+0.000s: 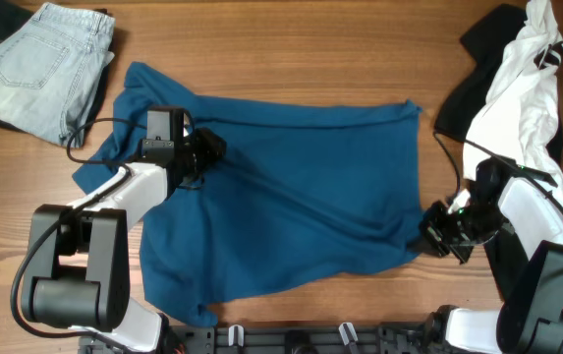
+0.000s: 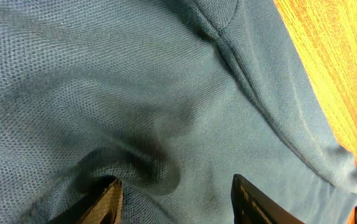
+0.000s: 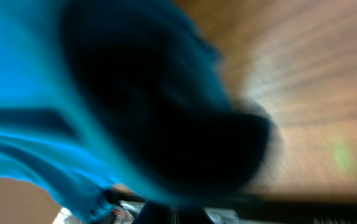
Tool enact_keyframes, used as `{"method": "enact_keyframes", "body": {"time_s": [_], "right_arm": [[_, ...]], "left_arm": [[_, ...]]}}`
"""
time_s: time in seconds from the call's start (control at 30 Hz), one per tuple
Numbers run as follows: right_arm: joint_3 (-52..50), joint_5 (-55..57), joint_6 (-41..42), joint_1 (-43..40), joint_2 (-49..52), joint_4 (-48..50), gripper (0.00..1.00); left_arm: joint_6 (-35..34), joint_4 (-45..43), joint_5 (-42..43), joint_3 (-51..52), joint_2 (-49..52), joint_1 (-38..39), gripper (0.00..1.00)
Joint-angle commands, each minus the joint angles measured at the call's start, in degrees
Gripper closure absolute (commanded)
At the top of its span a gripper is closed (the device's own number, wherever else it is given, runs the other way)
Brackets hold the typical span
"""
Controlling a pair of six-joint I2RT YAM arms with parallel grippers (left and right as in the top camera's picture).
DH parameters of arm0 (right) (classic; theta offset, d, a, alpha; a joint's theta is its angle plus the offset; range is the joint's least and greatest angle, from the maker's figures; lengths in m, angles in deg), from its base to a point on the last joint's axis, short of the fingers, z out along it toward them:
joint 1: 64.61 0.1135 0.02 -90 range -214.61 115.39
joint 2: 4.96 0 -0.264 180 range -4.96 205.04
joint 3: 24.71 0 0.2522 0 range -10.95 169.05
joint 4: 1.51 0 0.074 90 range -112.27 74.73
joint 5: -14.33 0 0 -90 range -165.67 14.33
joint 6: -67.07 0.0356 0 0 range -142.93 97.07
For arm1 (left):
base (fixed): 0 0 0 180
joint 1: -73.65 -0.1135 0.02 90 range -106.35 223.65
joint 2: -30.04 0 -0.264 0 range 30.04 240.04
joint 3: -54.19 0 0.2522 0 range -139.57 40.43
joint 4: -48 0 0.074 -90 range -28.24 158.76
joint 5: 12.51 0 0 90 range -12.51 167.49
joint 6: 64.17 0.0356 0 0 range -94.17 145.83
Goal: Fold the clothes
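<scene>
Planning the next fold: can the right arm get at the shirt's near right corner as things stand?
Probably yes. The right gripper sits at that corner of the shirt, shut, seemingly on its edge. Nothing lies between them, and the white garment lies farther back.

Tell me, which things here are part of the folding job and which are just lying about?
In the job: teal shirt, spread on the table; left gripper, open over its left side; right gripper, shut, apparently pinching its near right corner.
Lying about: pale jeans, far left corner; white garment with black cloth, far right.
</scene>
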Motion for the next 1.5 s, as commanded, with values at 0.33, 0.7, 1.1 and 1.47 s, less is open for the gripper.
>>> {"method": "enact_keyframes", "body": {"time_s": [0.33,0.7,1.1,1.47], "right_arm": [[-0.1,-11.0,-7.3,0.3,0.5,-2.3,0.96],[-0.1,-10.9,-19.4,0.3,0.5,-21.2,0.96],[-0.2,-16.2,-16.5,0.3,-0.2,24.4,0.96],[0.5,25.4,16.6,0.3,-0.2,11.8,0.96]], "left_arm": [[1.4,0.0,0.7,0.5,0.8,-0.5,0.44],[2.1,-0.1,0.9,0.5,0.8,-0.5,0.44],[2.7,0.0,1.6,0.5,0.8,-0.5,0.43],[4.6,-0.2,1.6,0.5,0.8,-0.5,0.43]]}}
